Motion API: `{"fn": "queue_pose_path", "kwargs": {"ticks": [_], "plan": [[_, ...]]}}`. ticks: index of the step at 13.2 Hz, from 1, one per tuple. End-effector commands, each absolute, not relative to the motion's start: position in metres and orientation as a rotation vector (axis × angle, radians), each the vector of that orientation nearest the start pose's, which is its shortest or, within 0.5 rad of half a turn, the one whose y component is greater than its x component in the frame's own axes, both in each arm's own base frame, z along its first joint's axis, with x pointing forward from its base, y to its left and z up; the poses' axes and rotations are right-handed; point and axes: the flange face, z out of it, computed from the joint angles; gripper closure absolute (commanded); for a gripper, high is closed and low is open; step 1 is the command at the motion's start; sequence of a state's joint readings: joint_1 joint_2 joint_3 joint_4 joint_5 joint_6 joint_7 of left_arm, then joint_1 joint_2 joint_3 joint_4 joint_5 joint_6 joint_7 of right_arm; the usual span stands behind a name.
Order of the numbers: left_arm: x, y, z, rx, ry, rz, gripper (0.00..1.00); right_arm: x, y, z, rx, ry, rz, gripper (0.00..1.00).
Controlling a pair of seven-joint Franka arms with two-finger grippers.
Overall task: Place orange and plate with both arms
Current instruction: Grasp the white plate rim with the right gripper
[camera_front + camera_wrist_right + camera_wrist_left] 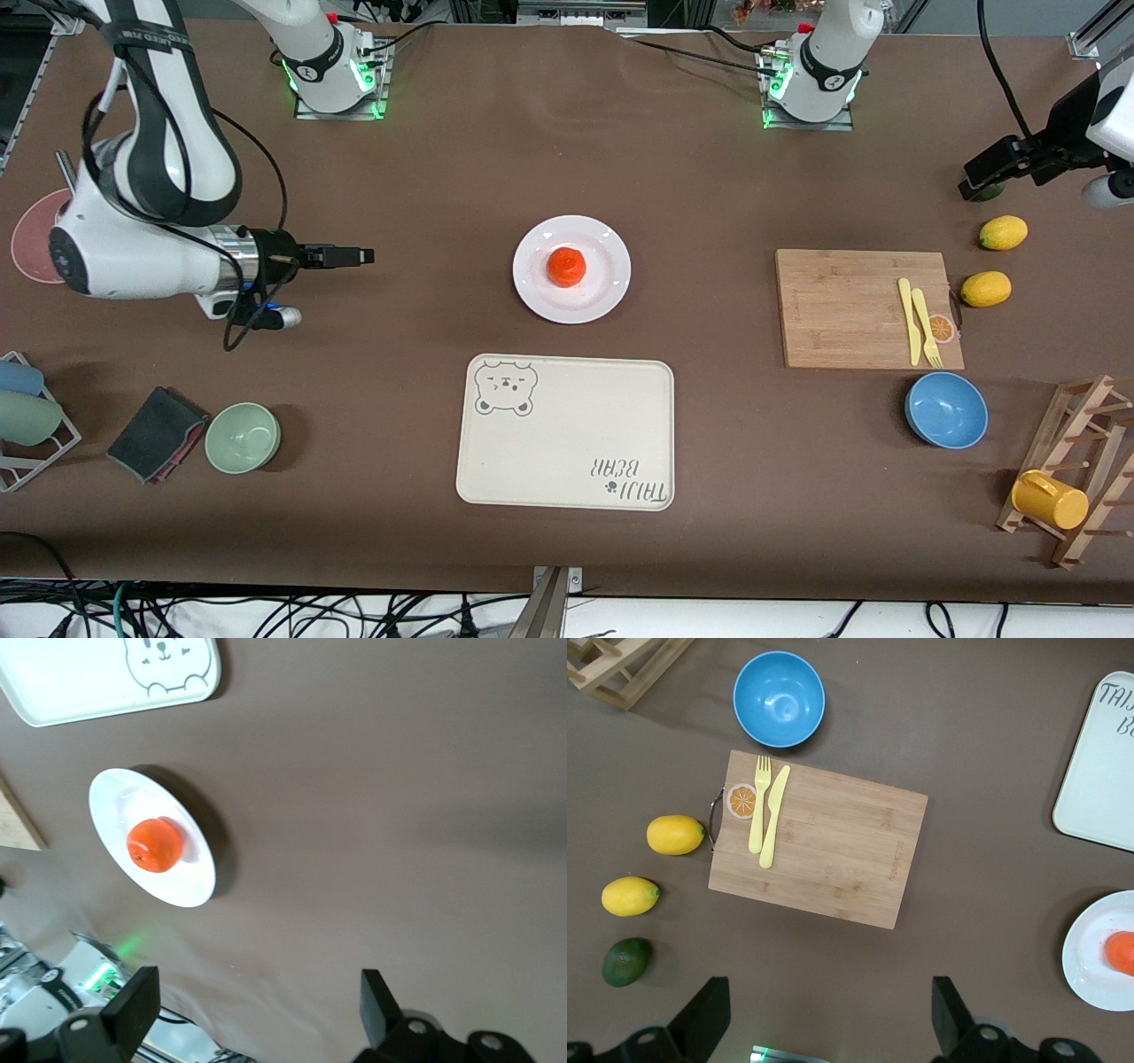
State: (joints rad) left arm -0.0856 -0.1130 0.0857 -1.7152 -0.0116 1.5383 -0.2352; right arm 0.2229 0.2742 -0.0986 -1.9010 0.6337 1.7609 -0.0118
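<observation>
The orange [565, 266] lies in the middle of the white plate [611, 285] at the table's centre. Both show in the right wrist view, the orange [154, 845] on the plate [190, 883], and at the edge of the left wrist view, the orange [1122, 952] on the plate [1090, 961]. My right gripper [359, 257] is open and empty, hovering over bare table toward the right arm's end, well apart from the plate; its jaws show wide apart [257, 1010]. My left gripper [972, 182] is open and empty [828, 1014], up over a dark green fruit [626, 961] at the left arm's end.
A cream bear-print tray [567, 443] lies nearer the camera than the plate. A wooden cutting board [850, 310] holds a yellow knife and fork. Two lemons [1003, 232] lie beside it. A blue bowl [946, 409], a green bowl [243, 437], a dark cloth [155, 432] and a mug rack [1076, 478] sit nearer the camera.
</observation>
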Motion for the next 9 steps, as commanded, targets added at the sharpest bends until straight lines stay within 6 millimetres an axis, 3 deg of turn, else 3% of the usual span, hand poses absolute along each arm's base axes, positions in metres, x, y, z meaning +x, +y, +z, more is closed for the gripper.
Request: {"fn": "queue_pose_path", "kwargs": {"ticks": [1, 3, 6, 8, 9], "plan": [[0.525, 0.007, 0.63, -3.106, -0.357, 0.078, 0.0, 0.534, 0.149, 0.319, -2.48, 0.097, 0.498, 0.0], [0.526, 0.017, 0.636, -3.111, -0.367, 0.052, 0.0, 0.516, 0.157, 0.3, -2.425, 0.093, 0.47, 0.0], [0.552, -0.019, 0.593, -3.099, -0.291, 0.166, 0.0, 0.483, 0.189, 0.267, -2.373, 0.105, 0.37, 0.0], [0.555, -0.041, 0.616, -3.107, -0.233, 0.081, 0.0, 0.468, 0.217, 0.245, -2.361, 0.134, 0.305, 0.0], [0.556, -0.042, 0.617, -3.109, -0.209, 0.077, 0.0, 0.464, 0.228, 0.236, -2.374, 0.128, 0.29, 0.0]]}}
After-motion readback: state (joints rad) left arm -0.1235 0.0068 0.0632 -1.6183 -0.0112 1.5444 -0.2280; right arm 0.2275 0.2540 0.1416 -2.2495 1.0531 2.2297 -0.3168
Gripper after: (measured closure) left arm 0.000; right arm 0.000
